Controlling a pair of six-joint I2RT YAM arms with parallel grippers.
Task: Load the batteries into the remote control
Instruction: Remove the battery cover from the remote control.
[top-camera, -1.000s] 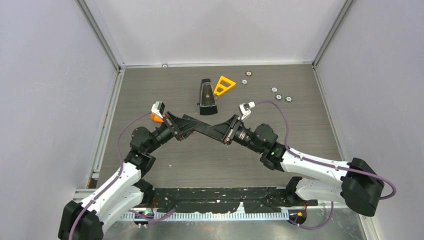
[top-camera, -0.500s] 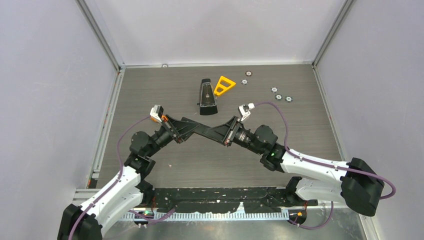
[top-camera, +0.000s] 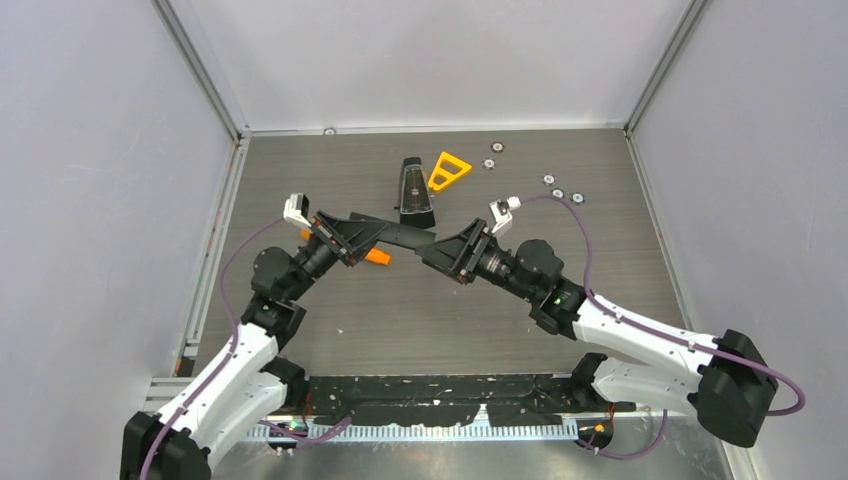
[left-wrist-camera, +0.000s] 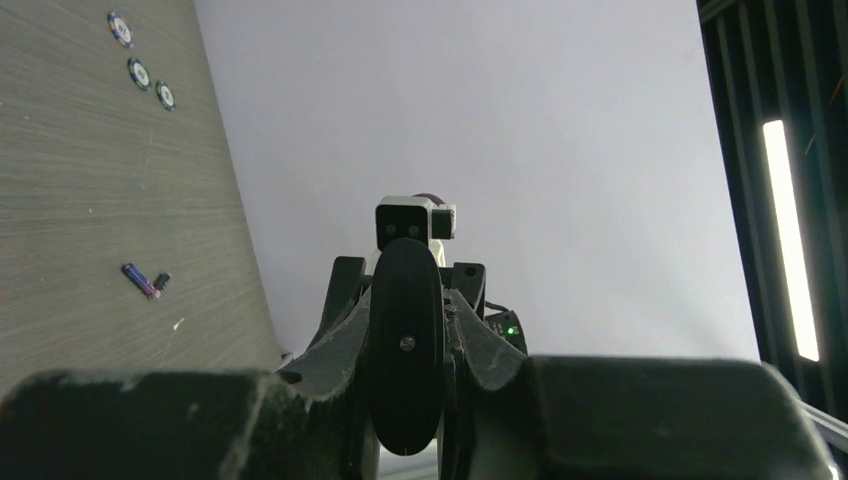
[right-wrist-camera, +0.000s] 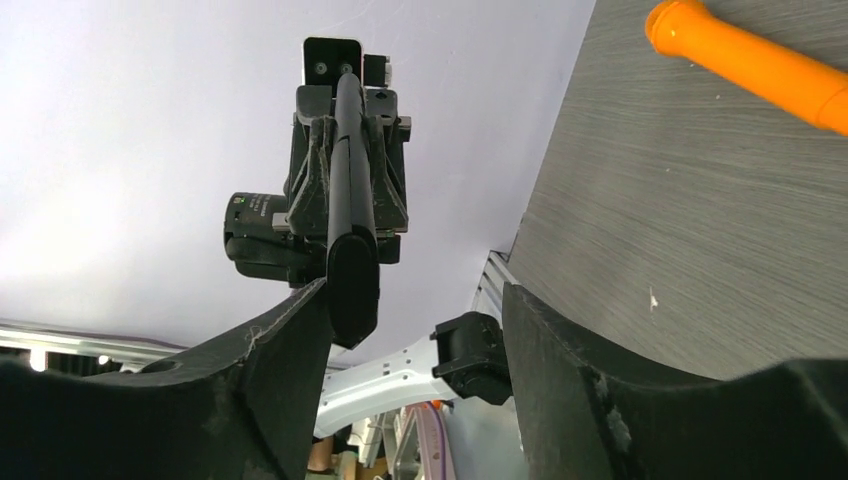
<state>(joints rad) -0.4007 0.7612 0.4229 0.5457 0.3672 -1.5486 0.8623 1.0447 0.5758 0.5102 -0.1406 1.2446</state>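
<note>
Both fingers of the left gripper clamp the remote control at centre frame. The right gripper gapes wide, holding nothing, with the remote's free end beside one finger. A purple battery lies at the left of the left wrist view.

Right gripper gaping wide, remote control hanging edge-on beside one finger, left gripper clamping its far end, orange handle lying on table.

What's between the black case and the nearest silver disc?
A yellow triangle lies there, beside the case, with the disc just beyond it. The top view shows this.
</note>
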